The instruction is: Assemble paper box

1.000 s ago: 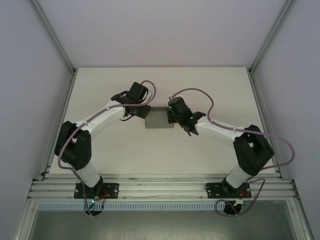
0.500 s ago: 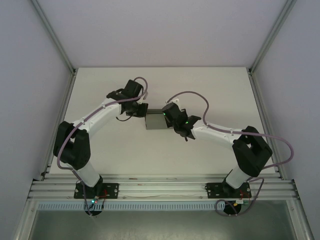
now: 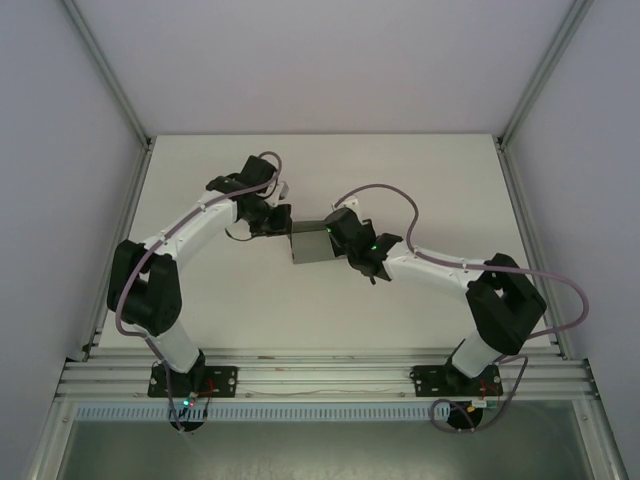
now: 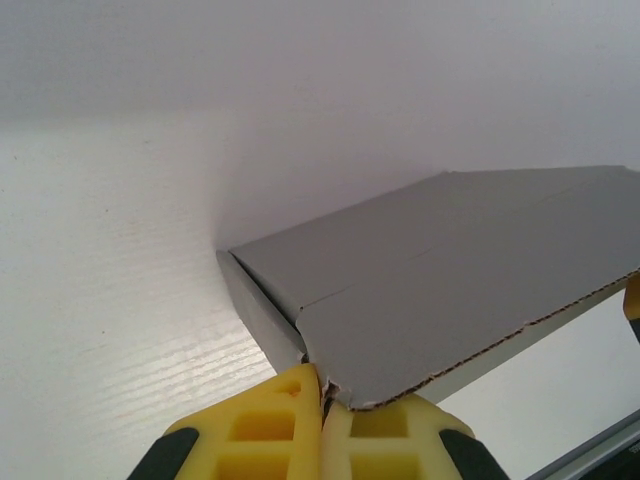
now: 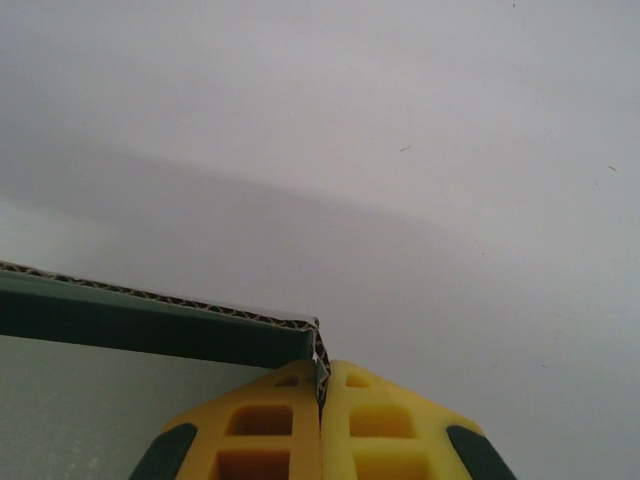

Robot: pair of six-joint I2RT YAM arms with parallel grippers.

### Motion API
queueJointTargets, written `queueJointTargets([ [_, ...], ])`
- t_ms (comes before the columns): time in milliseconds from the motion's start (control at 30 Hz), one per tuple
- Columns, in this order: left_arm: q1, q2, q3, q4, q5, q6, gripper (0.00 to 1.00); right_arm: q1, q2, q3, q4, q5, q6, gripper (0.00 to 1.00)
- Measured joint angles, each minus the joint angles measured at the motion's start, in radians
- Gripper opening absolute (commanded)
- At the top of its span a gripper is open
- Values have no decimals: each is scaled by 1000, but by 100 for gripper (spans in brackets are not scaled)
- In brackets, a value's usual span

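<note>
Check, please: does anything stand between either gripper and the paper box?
Nothing visible does. The left gripper and the right gripper each pinch a corner of the paper box directly.

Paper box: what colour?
The paper box is plain grey, seen best in the left wrist view.

The white table [image 3: 420, 170] has a matte, faintly ribbed top, closed in by pale panels [image 3: 60, 200] along its left, right and far edges. A grey paper box [image 3: 312, 246] is over about its middle; whether it touches the top is unclear.
</note>
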Motion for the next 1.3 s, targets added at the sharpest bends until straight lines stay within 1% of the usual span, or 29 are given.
queueJointTargets([
  [133,-9,2,-2,19,-27,-46,0,0,0,0,0,3,16,0],
  [233,-35,2,-11,46,-84,-68,0,0,0,-6,5,10,31,0],
  [333,-63,-9,-47,107,-135,-82,0,0,0,-14,8,28,38,0],
  [533,-109,-60,-169,247,-217,-109,0,0,1,-43,48,55,42,0],
  [700,-184,-127,-282,371,-362,-128,0,13,-18,-113,158,88,49,0],
  [833,-228,-175,-360,452,-433,-143,0,26,-37,-159,219,105,50,1],
  [1000,-291,-212,-415,502,-516,-142,0,42,-72,-209,255,115,50,14],
  [1067,-319,-220,-428,513,-547,-137,0,42,-88,-224,253,110,61,23],
  [1133,-344,-230,-447,536,-565,-134,0,43,-103,-233,245,94,74,35],
  [1300,-377,-268,-516,612,-601,-130,0,53,-143,-245,215,49,109,55],
])
